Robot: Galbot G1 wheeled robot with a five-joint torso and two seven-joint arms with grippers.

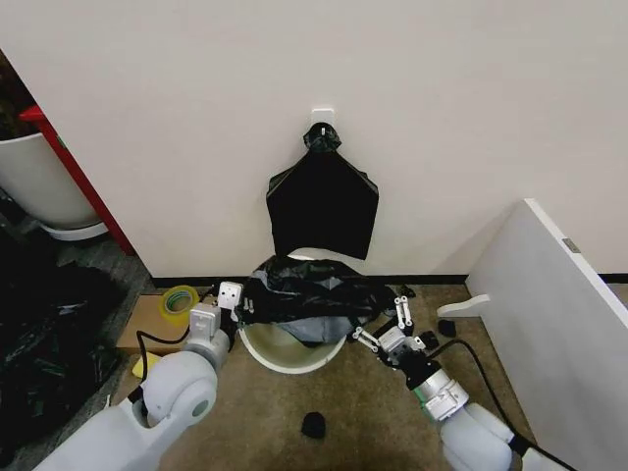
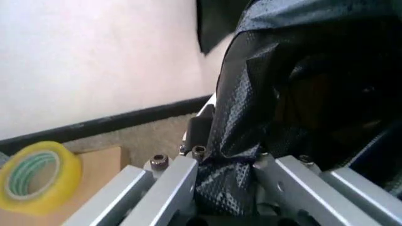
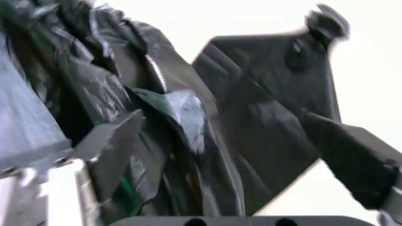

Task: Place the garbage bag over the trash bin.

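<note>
both tools are at the trash bin, one each side. garbage bag is stretched across the bin's top, the wall-side rim showing behind it; the near rim is bare. left tool at the bin's left edge, clamped on the bag's edge (film bunched between its metal fingers in the left wrist view). right tool at the bin's right edge, spread wide, with the bag lying between its fingers. flat black bundle hangs on the wall above the bin. yellow tape roll on cardboard, left of the bin.
</note>
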